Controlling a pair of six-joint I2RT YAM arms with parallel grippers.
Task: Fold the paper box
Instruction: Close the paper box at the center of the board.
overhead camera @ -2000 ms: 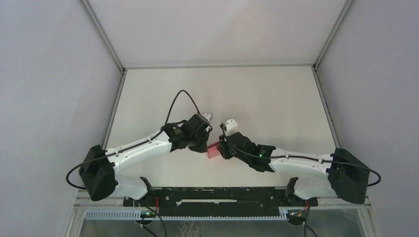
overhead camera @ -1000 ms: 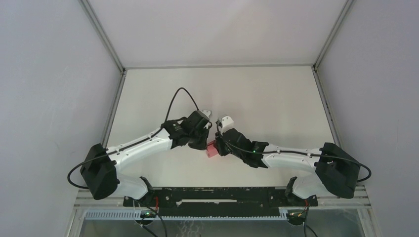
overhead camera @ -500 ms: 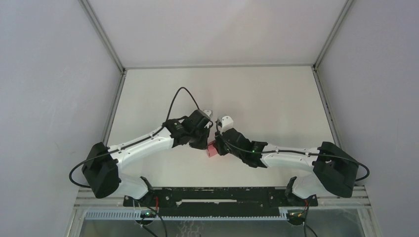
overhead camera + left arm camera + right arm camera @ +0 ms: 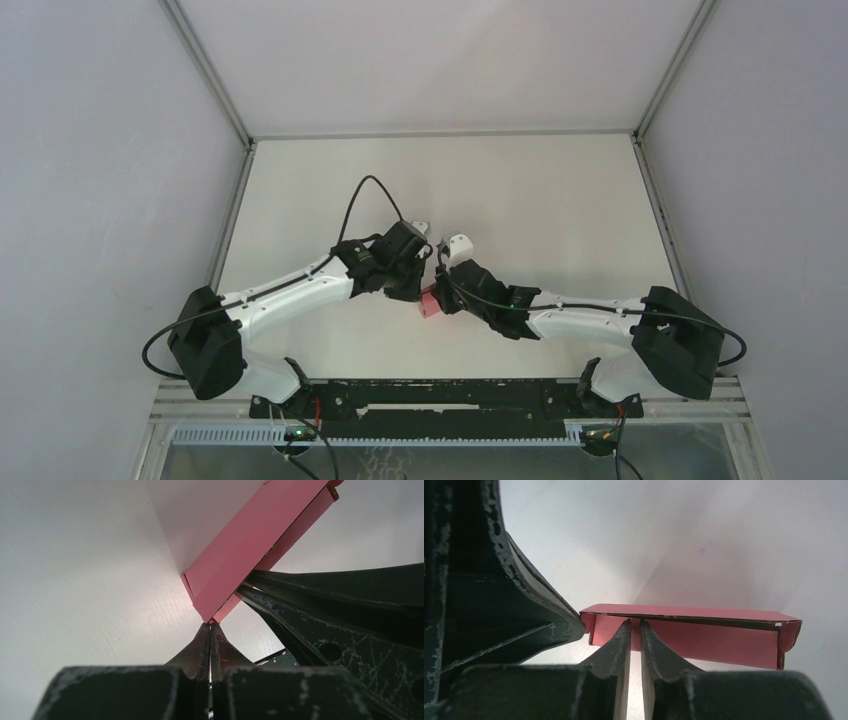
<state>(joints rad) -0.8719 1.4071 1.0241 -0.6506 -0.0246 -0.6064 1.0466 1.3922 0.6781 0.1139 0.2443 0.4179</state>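
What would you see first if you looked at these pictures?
The bright pink box stands out, in the middle of the pale table. Two black grippers meet at it: the left gripper is shut with its tip at one corner, and the right gripper noses at a long edge.

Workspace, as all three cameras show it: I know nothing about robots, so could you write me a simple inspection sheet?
Surface: white table, matte.
Job's things: pink paper box, partly folded, between the two arms' tips.
Clutter: nothing seen.
Grippers: left gripper, jaws shut, tips at the box's corner; right gripper, jaws a slit apart, tips against the box's side.
Cables: black cable arching above the left arm.
Surroundings: grey walls, metal frame posts.
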